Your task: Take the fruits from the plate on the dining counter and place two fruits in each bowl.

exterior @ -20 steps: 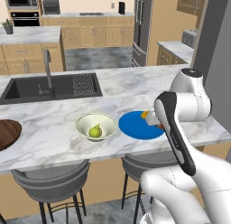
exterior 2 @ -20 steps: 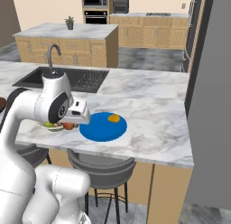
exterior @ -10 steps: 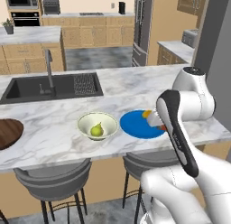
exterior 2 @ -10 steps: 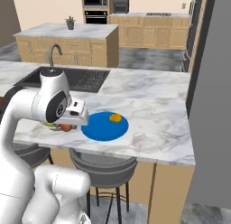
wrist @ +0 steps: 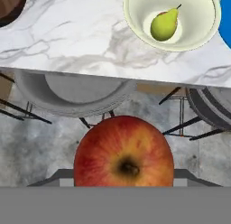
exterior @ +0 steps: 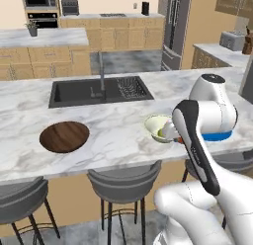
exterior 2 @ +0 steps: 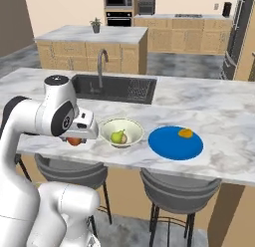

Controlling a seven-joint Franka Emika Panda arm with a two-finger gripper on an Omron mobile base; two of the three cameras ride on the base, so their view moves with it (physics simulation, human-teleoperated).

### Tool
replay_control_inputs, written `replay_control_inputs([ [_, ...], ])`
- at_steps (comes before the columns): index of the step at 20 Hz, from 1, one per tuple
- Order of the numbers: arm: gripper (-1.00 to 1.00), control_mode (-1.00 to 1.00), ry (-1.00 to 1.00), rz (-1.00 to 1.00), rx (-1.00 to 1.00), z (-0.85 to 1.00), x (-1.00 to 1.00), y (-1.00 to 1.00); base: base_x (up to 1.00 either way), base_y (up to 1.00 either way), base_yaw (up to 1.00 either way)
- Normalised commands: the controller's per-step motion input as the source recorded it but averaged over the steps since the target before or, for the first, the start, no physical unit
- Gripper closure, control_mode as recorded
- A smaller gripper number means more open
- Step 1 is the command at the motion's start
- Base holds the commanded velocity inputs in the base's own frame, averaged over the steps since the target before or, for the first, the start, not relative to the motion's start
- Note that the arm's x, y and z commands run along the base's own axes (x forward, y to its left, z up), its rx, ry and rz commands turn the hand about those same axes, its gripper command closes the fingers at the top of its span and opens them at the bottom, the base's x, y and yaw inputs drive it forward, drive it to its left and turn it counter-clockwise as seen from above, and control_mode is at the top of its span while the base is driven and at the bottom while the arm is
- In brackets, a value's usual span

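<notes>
left base view: arm over the counter (exterior: 118, 135) front edge. Cream bowl (exterior: 159, 127) partly behind the forearm, something yellow-green inside. Wooden bowl (exterior: 64, 136) well to the left, looks empty. Sliver of blue plate (exterior: 218, 137) just right of the arm.
right base view: claw (exterior 2: 75, 137) at the counter's near edge, just left of the cream bowl, red apple (exterior 2: 74, 140) under it. Pear (exterior 2: 117, 137) in the cream bowl, plus a pale bit beside it, maybe a 2nd fruit, too small to tell. Orange-yellow fruit (exterior 2: 186, 133) on the plate's far side.
hand view: apple large at bottom centre, stem pit facing the camera, claw clamped on it. Apple hangs off the counter, over a stool (wrist: 72, 95) and floor. Cream bowl top right with the pear, reddish edge peeking behind it. Wooden bowl corner at top left.
key relation: judgement, apple should go to the wooden bowl, the cream one may hold 2 already. From the claw that bowl lies further left along the counter and inward from the edge, opposite side from the cream bowl. No long axis to mind, apple is round.
risk: apple is out past the edge, a slip means the floor.
</notes>
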Motion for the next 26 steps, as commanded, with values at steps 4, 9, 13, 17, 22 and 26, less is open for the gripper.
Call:
replay_control_inputs([
  [4,1.00,1.00,0.00,0.00,0.00,0.00,0.00,0.00,0.00,1.00,0.00],
  [9,1.00,1.00,0.00,0.00,0.00,0.00,0.00,0.00,0.02,1.00,0.00],
  [13,1.00,1.00,0.00,0.00,0.00,0.00,0.00,0.00,0.46,0.79,-0.01],
  [17,1.00,1.00,0.00,0.00,0.00,0.00,0.00,0.00,0.93,0.10,-0.06],
  [22,1.00,1.00,0.00,0.00,0.00,0.00,0.00,0.00,0.55,-0.01,0.00],
  [26,1.00,1.00,0.00,0.00,0.00,0.00,0.00,0.00,0.00,0.00,0.00],
])
